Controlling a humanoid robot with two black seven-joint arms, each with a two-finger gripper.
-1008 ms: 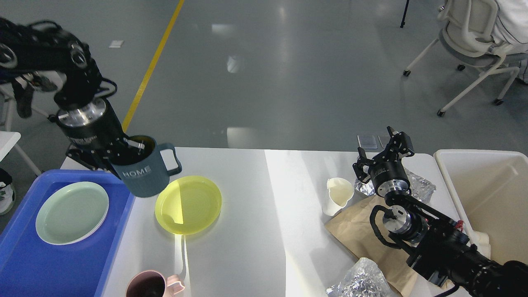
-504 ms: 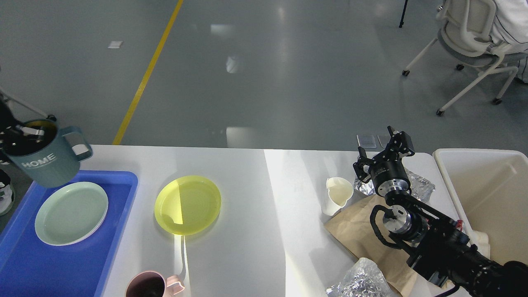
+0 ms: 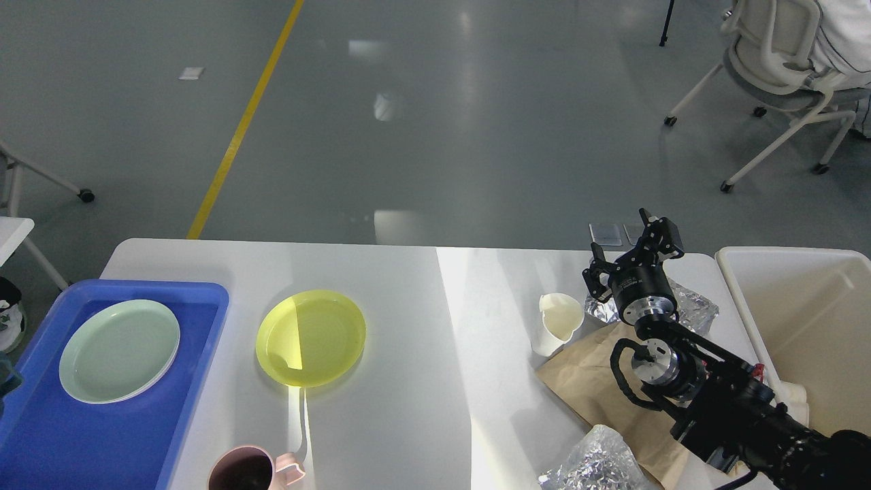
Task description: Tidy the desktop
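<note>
The white desktop (image 3: 422, 401) fills the lower view. On it lie a yellow plate (image 3: 311, 338), a pink mug (image 3: 248, 471) at the front edge, a white paper cup (image 3: 559, 322), a brown paper bag (image 3: 602, 388) and two crumpled foil balls (image 3: 694, 307) (image 3: 590, 466). My right gripper (image 3: 629, 250) hovers open and empty over the far right of the desktop, just behind the cup and above the rear foil. My left gripper is out of view; only a teal sliver (image 3: 5, 381) shows at the left edge.
A blue tray (image 3: 102, 435) at the left holds a pale green plate (image 3: 120, 350). An off-white tub (image 3: 810, 320) stands off the right end. An office chair (image 3: 782, 75) stands on the floor behind.
My left arm carried the teal HOME mug leftward over the blue tray and out of view. The right arm has stayed where it was.
</note>
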